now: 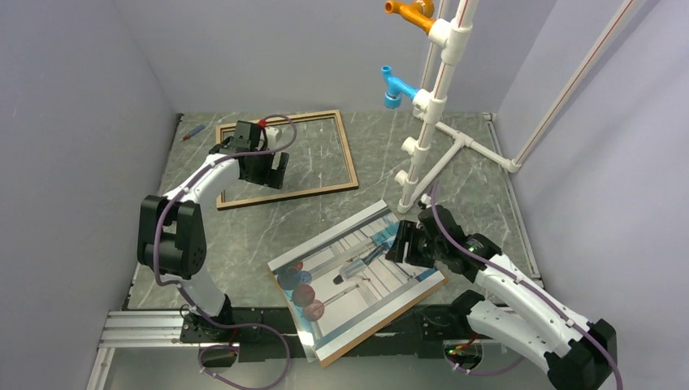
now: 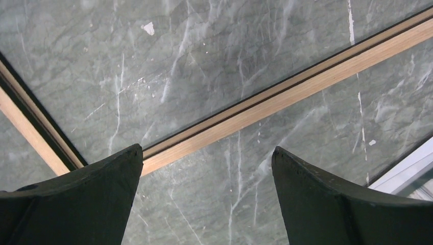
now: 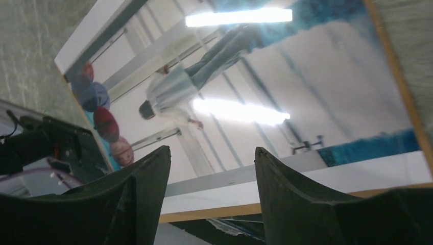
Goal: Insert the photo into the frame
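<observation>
The frame (image 1: 349, 154), light wood, lies flat at the back left of the table. My left gripper (image 1: 268, 171) hovers open and empty over its left half. In the left wrist view one wooden rail (image 2: 286, 94) runs diagonally just beyond the open gripper (image 2: 207, 153). The photo (image 1: 349, 276) lies face up at the front centre on a brown backing board (image 1: 382, 327). My right gripper (image 1: 398, 242) is open at the photo's right edge. In the right wrist view the photo (image 3: 240, 81) and the board's edge (image 3: 214, 212) show between the open gripper (image 3: 212, 153).
A white pipe stand (image 1: 431, 106) with orange and blue fittings rises at the back right, its foot close to the right gripper. A small red-and-blue pen (image 1: 192, 132) lies at the back left. Grey walls close in three sides. An aluminium rail (image 1: 146, 329) runs along the front.
</observation>
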Controlling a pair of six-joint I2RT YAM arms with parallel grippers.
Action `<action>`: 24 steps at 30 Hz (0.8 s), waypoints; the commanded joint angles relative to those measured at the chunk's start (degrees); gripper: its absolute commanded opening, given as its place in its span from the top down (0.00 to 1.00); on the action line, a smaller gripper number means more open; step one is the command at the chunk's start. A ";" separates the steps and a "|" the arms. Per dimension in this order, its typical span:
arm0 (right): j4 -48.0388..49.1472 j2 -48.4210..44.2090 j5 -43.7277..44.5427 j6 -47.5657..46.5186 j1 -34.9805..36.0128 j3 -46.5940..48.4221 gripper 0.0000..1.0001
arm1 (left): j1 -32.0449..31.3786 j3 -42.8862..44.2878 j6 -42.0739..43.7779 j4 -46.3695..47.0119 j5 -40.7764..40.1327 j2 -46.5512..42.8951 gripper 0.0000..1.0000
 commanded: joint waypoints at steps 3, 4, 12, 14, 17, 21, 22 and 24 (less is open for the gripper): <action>7.90 1.24 1.50 6.70 6.22 -1.00 0.36 | 0.23 -0.96 5.52 4.63 3.69 2.82 0.01; 8.32 1.49 1.38 6.71 6.60 -1.15 0.36 | 0.23 -0.89 5.68 4.55 4.11 3.39 0.01; 10.80 2.70 0.70 6.68 8.07 -2.00 0.35 | -0.44 0.79 5.68 2.77 1.86 8.28 0.01; 11.31 2.81 0.45 6.71 8.18 -2.49 0.35 | -0.46 1.67 5.18 1.86 0.22 10.27 0.01; 11.46 2.94 0.51 6.90 8.21 -2.86 0.34 | -0.54 2.99 4.91 0.37 -0.55 12.46 0.01; 11.81 2.72 0.77 7.27 8.37 -3.37 0.34 | -1.04 3.56 4.93 -0.52 -1.89 13.61 0.04; 11.92 2.72 0.79 7.35 8.26 -3.50 0.34 | -1.37 3.69 4.99 -0.69 -2.32 13.78 0.07; 11.98 2.82 0.71 7.44 8.33 -3.47 0.34 | -2.08 3.69 5.14 -0.95 -2.99 13.96 0.12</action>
